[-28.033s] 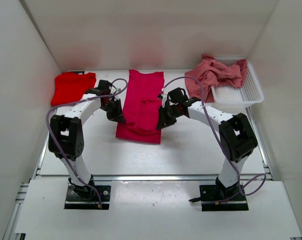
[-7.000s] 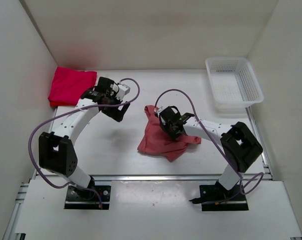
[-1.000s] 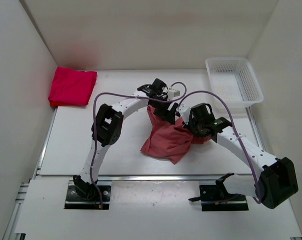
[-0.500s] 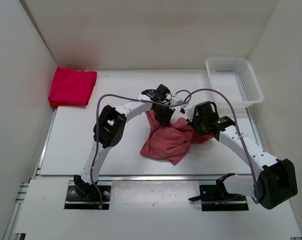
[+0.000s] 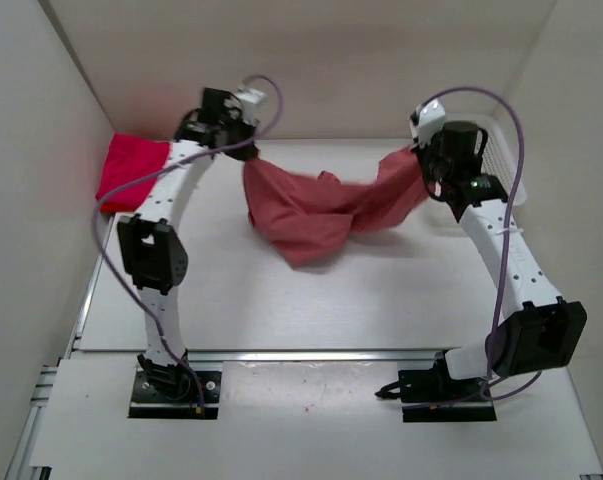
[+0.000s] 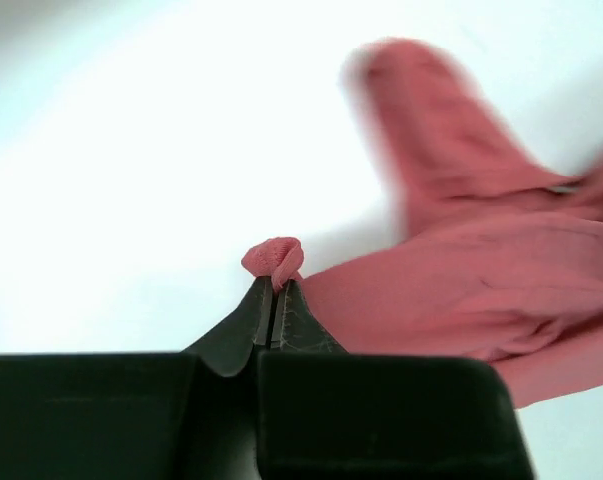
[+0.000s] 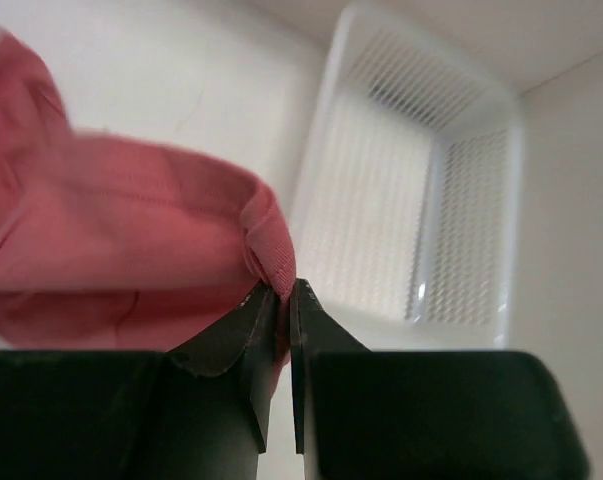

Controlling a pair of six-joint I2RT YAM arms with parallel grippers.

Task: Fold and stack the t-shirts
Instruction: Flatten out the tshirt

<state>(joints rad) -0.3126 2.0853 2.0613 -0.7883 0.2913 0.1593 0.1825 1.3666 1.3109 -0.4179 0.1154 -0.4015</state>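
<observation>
My left gripper (image 6: 275, 303) is pressed shut on a small bunched nub of the pink shirt (image 5: 316, 212). My right gripper (image 7: 285, 300) pinches a thick rolled hem of the same cloth. The soft matte cotton hangs between them in a crumpled swag, sagging to a point over the middle of the table (image 5: 281, 300). A crimson shirt (image 5: 131, 170) lies folded flat and square in the far left corner. The white basket (image 7: 421, 190), stiff perforated mesh, sits just beyond my right jaws.
</observation>
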